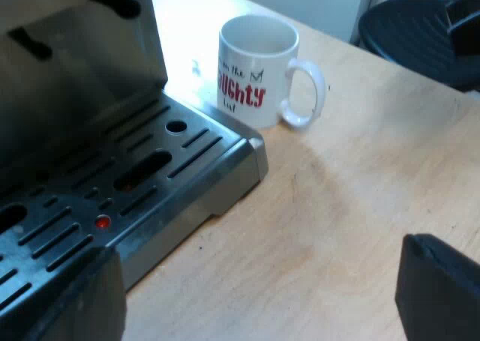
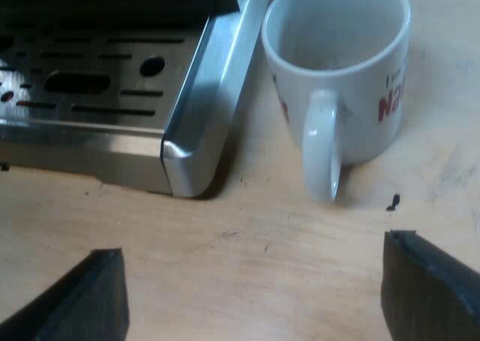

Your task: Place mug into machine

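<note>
A white mug (image 1: 259,67) with red lettering stands upright on the wooden table, close beside the corner of the espresso machine's drip tray (image 1: 217,177). Its handle (image 2: 322,154) points toward my right gripper (image 2: 255,300), which is open a short way off with nothing between its fingers. The mug (image 2: 341,71) looks empty inside. My left gripper (image 1: 262,296) is open too, over the table by the drip tray's edge, well short of the mug. The slotted metal drip tray (image 2: 202,94) is bare.
The espresso machine's steel back wall (image 1: 82,79) rises behind the tray. A dark chair seat (image 1: 420,34) sits beyond the table's edge. Bare wooden table (image 1: 352,206) spreads around the mug. A small dark crumb (image 2: 392,202) lies near the mug.
</note>
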You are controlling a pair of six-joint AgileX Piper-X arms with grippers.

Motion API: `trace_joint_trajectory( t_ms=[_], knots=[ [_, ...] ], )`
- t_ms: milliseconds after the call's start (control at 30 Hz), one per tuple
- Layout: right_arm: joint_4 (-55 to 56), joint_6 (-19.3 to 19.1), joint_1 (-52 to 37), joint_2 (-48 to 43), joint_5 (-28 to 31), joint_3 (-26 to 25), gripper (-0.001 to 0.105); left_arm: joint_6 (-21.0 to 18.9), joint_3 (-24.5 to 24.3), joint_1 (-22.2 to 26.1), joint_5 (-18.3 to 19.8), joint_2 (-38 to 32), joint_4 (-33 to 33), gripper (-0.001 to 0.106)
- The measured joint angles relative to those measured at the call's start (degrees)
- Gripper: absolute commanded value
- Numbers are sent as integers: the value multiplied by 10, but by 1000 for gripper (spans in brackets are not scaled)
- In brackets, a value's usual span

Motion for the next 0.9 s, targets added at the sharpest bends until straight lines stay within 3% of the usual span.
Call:
trace_joint_trajectory(
  t_ms=[300,500,733,900],
  knots=[
    [-118,-1,3,-24,1,110,70,0,22,0,-1,0,12,81],
    [-186,-13,75,-24,58,158,70,0,35,0,-1,0,14,81],
    [-225,-13,175,-24,154,175,70,0,35,0,1,0,14,81],
    [-235,30,207,-24,205,175,70,0,35,0,30,0,14,81]
  ],
)
